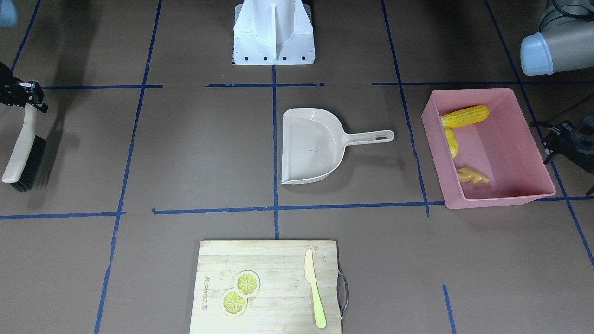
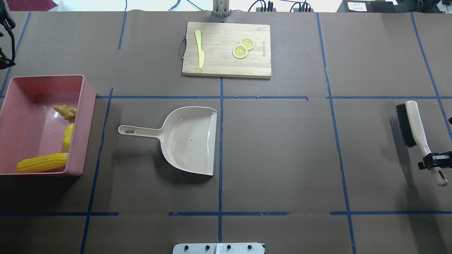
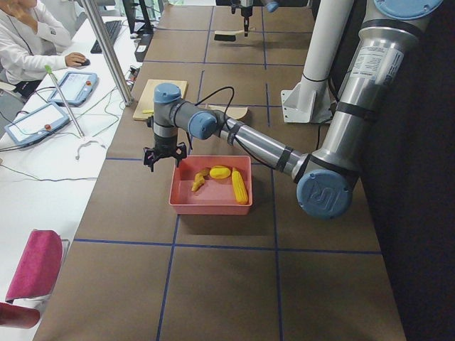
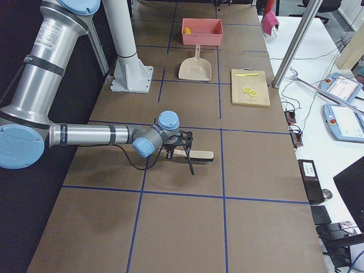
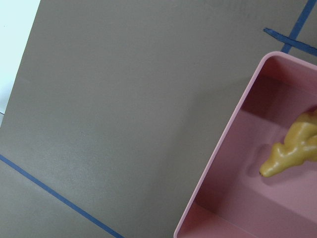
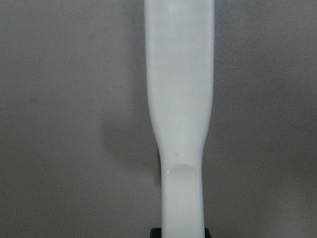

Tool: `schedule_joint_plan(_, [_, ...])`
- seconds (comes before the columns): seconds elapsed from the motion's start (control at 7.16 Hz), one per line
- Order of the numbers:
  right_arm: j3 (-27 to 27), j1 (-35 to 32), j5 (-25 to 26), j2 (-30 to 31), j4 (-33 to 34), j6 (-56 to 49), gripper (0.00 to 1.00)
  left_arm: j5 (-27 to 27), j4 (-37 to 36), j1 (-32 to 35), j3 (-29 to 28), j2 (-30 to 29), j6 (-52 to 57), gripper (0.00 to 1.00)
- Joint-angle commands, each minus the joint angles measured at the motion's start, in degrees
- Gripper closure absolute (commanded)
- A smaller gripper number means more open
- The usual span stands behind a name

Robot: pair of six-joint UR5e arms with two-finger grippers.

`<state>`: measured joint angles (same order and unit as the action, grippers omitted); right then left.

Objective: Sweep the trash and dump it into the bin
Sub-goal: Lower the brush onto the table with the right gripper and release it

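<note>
The pink bin (image 2: 86, 134) stands at the table's left end and also shows in the front view (image 1: 434, 157). In it lie the corn cob (image 2: 42, 163), the yellow potato lump (image 2: 68, 135) and the tan ginger root (image 2: 65, 111); the ginger also shows in the left wrist view (image 5: 290, 148). My left gripper (image 1: 550, 148) hangs beside the bin's outer side, open and empty. My right gripper (image 2: 432, 160) is shut on the handle of the beige brush (image 2: 411, 123) at the far right, bristles just above the table.
The empty beige dustpan (image 2: 187, 141) lies at the table's middle, handle toward the bin. A wooden cutting board (image 2: 226, 49) at the far edge holds lemon slices (image 2: 243, 47) and a pale yellow knife (image 2: 200, 47). The robot's base plate (image 2: 219, 248) is at the near edge.
</note>
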<state>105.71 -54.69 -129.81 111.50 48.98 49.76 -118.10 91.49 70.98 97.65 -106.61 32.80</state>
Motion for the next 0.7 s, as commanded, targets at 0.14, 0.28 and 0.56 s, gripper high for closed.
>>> schedule_joint_plan(0.14, [-0.5,1.4,0.4,0.1,0.1,-0.2,0.93,-0.2,0.1,0.1,0.3,0.0,0.2,0.01])
schedule_joint_plan(0.28, [-0.7,2.6,0.7,0.2,0.1,-0.5,0.92,-0.3,0.1,0.0,0.6,0.1,0.2,0.01])
schedule_joint_plan(0.56, [-1.0,4.1,0.8,0.2,0.1,-0.8,0.87,-0.2,0.1,0.1,0.8,0.1,0.2,0.01])
